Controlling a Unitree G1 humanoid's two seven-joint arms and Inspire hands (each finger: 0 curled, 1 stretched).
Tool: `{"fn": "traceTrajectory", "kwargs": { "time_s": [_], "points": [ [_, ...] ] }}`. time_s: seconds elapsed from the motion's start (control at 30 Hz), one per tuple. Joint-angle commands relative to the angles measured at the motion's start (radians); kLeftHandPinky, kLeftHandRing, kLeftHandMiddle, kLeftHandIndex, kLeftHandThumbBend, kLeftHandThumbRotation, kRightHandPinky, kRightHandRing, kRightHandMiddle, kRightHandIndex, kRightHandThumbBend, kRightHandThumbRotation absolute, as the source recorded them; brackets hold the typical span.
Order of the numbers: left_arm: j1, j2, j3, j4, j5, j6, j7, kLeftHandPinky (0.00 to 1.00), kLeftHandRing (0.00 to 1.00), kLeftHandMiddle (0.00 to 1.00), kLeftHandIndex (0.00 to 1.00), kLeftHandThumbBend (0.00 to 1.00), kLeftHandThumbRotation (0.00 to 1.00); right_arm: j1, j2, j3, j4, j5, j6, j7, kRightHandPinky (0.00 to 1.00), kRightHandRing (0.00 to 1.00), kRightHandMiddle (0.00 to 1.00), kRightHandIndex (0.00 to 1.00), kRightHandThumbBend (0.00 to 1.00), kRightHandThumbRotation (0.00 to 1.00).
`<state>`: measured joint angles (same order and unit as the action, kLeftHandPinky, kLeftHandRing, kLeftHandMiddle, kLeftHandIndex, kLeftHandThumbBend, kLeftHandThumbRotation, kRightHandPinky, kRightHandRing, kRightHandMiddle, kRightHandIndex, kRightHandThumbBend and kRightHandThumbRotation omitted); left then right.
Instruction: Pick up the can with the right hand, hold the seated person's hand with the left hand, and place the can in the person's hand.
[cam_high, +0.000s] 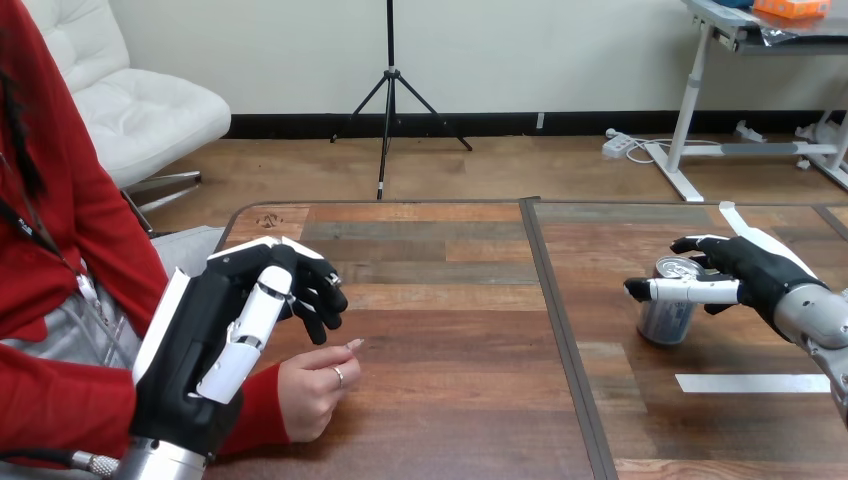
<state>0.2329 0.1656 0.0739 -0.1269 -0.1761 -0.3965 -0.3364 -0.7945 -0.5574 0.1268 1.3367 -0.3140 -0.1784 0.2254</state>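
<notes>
Head view: right hand (752, 272) at the table's right side, open round the can (666, 318), not yet closed on it, with the thumb laid across the front just under the rim and the fingers curved behind the top. Can upright on the table (440, 300), not yet lifted. How hard the hold will be, I cannot tell. Judged step: securing the can before the lift. The open hand sits high beside it, so squeeze evenly from both sides and raise it straight up. A thin metal wall dents easily, and a smooth round side can slip or swing below a high pinch. Can is a silver cylinder with a shiny, pale top. Left hand (205, 345) hangs at the table's left edge with its fingers bent over in a loose curl, holding nothing. It is just above the person's hand (312, 388) and seems apart from it. That hand rests on the wood, loosely closed, soft against the hard black-and-white shells, so it wants a gentle approach from the side. Tabletop is matte planked wood in mixed browns with a dark seam down the middle. A flat strip of white tape (750, 383) lies near the can.
</notes>
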Motion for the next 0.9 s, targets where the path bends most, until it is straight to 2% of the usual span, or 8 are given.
{"fn": "traceTrajectory", "kwargs": {
  "time_s": [0.0, 0.23, 0.53, 0.87],
  "points": [
    [-0.052, 0.009, 0.007, -0.002, -0.011, -0.013, -0.002, 0.28, 0.39, 0.44, 0.43, 0.11, 0.76, -0.028, -0.030, -0.007, -0.055, 0.005, -0.016, 0.003, 0.75, 0.83, 0.88, 0.91, 1.00, 0.43],
    [-0.053, 0.009, 0.009, -0.001, -0.004, -0.015, 0.002, 0.28, 0.39, 0.44, 0.43, 0.11, 0.77, -0.022, -0.032, -0.002, -0.056, 0.000, -0.029, 0.006, 0.72, 0.82, 0.88, 0.90, 1.00, 0.41],
    [-0.055, 0.012, 0.010, 0.006, -0.004, -0.026, -0.003, 0.29, 0.39, 0.44, 0.43, 0.10, 0.77, -0.018, -0.028, -0.015, -0.054, 0.012, -0.020, -0.002, 0.72, 0.81, 0.86, 0.90, 1.00, 0.36],
    [-0.051, 0.009, 0.009, -0.008, -0.015, 0.000, 0.001, 0.29, 0.39, 0.44, 0.43, 0.11, 0.77, -0.013, -0.026, -0.016, -0.058, 0.012, -0.016, -0.024, 0.75, 0.82, 0.85, 0.88, 1.00, 0.32]
  ]
}}
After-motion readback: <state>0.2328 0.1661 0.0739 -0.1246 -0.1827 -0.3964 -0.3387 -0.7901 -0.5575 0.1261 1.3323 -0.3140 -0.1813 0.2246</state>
